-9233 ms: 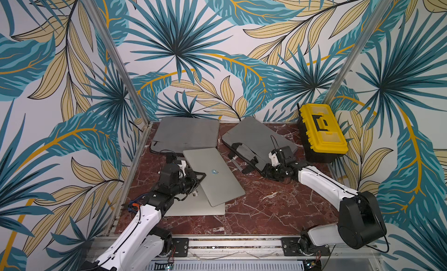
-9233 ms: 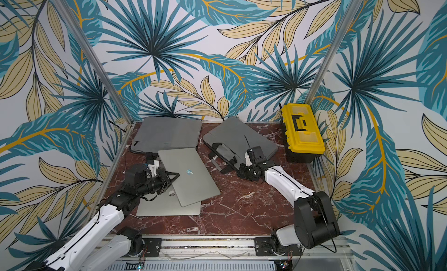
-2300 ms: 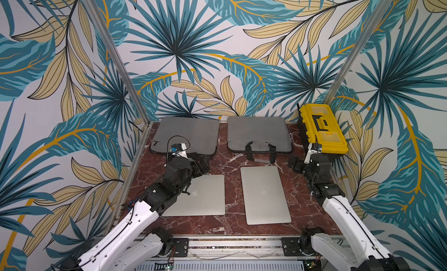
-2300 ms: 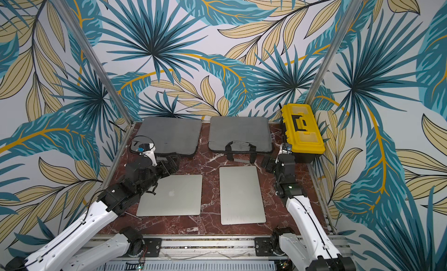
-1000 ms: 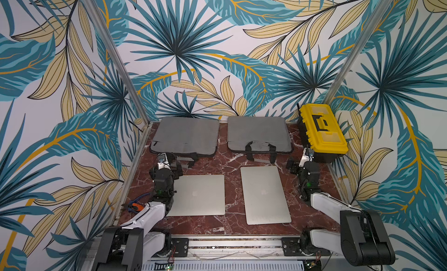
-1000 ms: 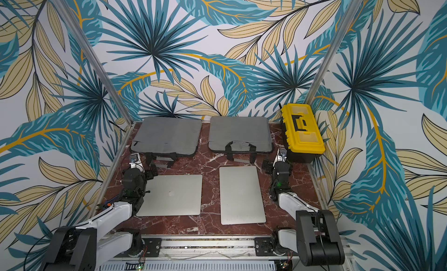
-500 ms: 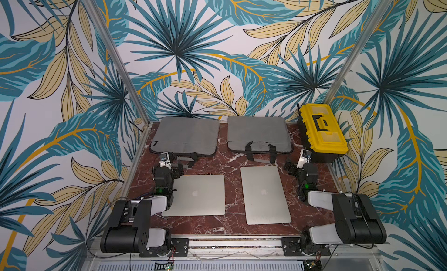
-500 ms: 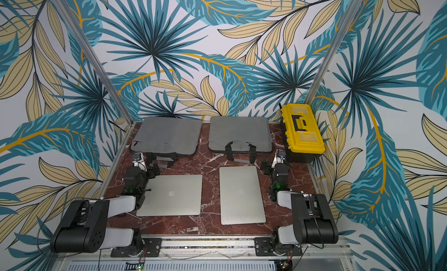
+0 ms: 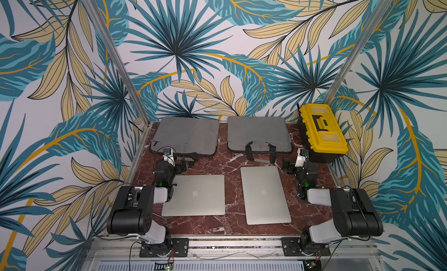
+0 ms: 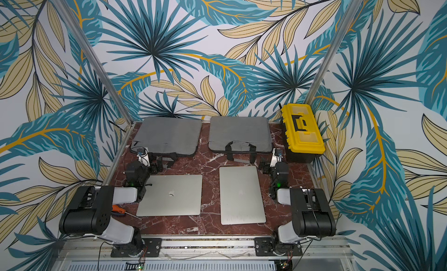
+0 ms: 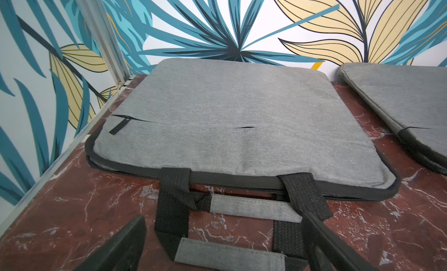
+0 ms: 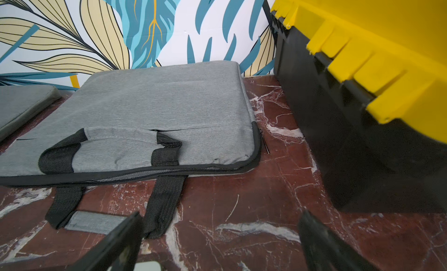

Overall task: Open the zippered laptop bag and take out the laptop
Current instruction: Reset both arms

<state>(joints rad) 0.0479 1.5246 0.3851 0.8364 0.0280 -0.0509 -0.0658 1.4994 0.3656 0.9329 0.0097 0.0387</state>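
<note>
- Arms folded back toward 6 o'clock; left tool [image 9: 181,166] and right tool [image 9: 287,166] wide, empty.
- Outside the bags [image 9: 186,134], laptops [image 9: 194,194] lie bare: job looks done; my arms still move.

High top views overlook the table [image 9: 232,161]; low, close wrist views apparently face rearward.

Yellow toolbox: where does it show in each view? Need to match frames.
Top view: toolbox at the far right corner of the table.
Top view: same corner.
Left wrist: not in it.
Right wrist: close up, beside the right bag.
Shared landmark: the right bag, in all four views.
</note>
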